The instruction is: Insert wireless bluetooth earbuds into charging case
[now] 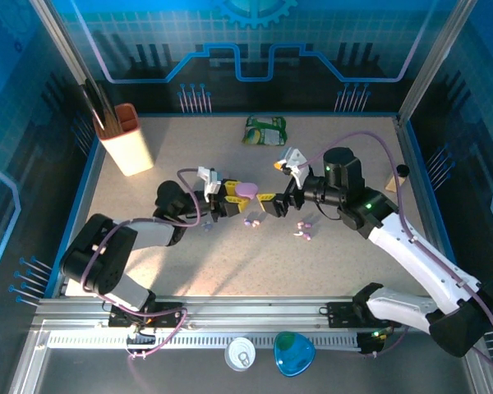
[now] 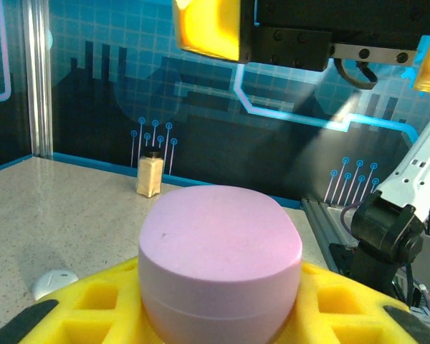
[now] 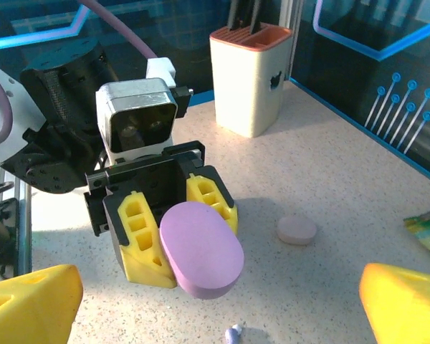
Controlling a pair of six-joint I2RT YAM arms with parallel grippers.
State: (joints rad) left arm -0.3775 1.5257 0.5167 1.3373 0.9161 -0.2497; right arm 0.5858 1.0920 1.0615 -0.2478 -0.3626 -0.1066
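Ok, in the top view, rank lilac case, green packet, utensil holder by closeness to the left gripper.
1. lilac case, held in the left gripper.
2. green packet, toward the back.
3. utensil holder, back left corner.

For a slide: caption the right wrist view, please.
Left gripper holds a lilac case; right gripper open, facing it.

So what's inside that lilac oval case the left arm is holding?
The lilac oval plastic case is closed, so its inside is hidden. Some tiny pale earbuds lie outside it on the speckled table.
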